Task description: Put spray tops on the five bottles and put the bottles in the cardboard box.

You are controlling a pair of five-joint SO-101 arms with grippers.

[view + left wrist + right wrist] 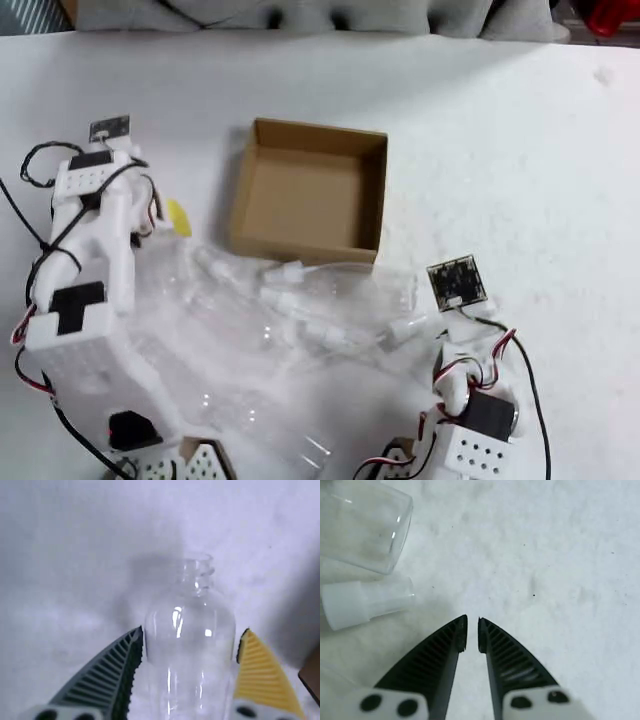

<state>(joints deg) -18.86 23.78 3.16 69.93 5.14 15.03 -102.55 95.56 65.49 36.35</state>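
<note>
Hardly started: the cardboard box (305,195) at twelve o'clock of the loose bottles (330,290) sits empty, left gripper (192,631) clasps a topless bottle (190,595), right gripper (472,630) nearly closed on nothing

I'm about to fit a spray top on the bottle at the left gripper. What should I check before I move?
1. Hold on the bottle: ok. The left gripper has its grey and yellow fingers close against both sides of the clear plastic bottle.
2. Neck free: ok. The threaded neck is open, with no top on it.
3. Top in hand: not ok. The right gripper is nearly closed and empty above the white table.
4. Top within reach: ok. A white spray top lies beside the right gripper.
5. Box ready: ok. The brown cardboard box is open and empty.
</note>
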